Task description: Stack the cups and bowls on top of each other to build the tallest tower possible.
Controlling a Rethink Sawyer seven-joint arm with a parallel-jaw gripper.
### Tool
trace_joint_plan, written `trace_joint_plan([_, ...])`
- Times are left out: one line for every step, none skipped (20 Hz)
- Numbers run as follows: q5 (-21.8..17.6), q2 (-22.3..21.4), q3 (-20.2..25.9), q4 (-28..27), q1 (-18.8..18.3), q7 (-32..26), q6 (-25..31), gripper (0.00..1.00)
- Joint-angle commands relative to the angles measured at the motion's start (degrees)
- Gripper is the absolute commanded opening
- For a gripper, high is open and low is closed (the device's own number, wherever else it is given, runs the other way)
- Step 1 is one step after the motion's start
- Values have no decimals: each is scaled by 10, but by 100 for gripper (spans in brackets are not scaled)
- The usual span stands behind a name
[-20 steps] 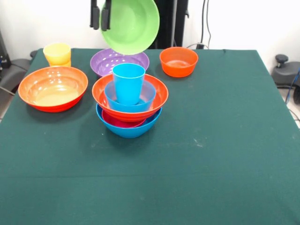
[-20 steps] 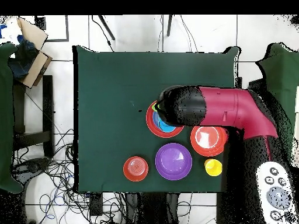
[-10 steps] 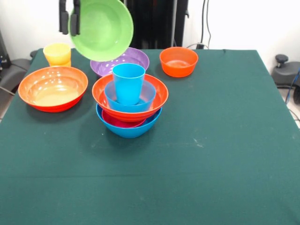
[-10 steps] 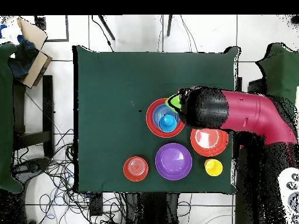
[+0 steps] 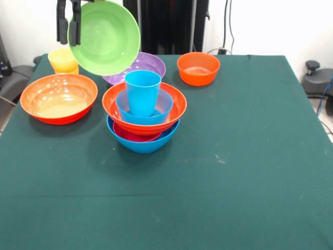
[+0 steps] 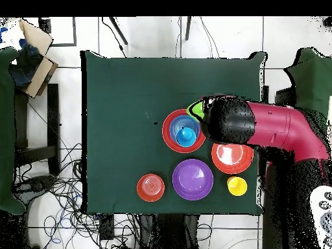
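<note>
Green cloth covers the table (image 5: 250,172), where the tower (image 5: 143,112) stands near the middle, a blue cup (image 5: 142,92) nested in its stacked bowls, with a large orange bowl (image 5: 58,98), purple bowl (image 5: 145,63), small orange bowl (image 5: 197,68) and yellow cup (image 5: 63,60) around it. Above and just beside the tower, the gripper (image 5: 68,23) pinches the rim of the tilted lime green bowl (image 5: 104,36) between its fingers. Held by one edge and steeply tilted, that bowl could slip, or strike the blue cup and topple it if lowered off-centre.

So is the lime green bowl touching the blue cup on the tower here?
Apart. In the front view the lime green bowl hangs tilted in the gripper, up and to the side of the blue cup, with the purple bowl showing between them.
</note>
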Motion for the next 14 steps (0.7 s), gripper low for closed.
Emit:
trace_joint_plan([-47,40,-8,34,12,9,-29,0])
trace_joint_plan([-45,36,-8,35,12,6,-24,0])
trace_joint_plan([-44,34,-10,36,13,5,-23,0])
trace_joint_plan([-43,33,-11,37,14,4,-21,0])
trace_joint_plan([-43,32,-12,37,15,4,-21,0])
trace_joint_plan([-45,31,-14,38,18,7,-22,0])
trace_joint_plan([-46,31,-16,38,19,8,-23,0])
trace_joint_plan([-48,31,-18,38,23,12,-25,0])
trace_joint_plan([-48,30,-19,39,24,12,-28,0])
trace_joint_plan([-48,29,-19,41,25,13,-31,0])
trace_joint_plan([-47,27,-20,42,25,12,-30,0])
trace_joint_plan([-45,23,-20,44,25,10,-29,0])
trace_joint_plan([-44,21,-20,46,25,9,-29,0])
trace_joint_plan([-44,18,-21,47,26,7,-29,0])
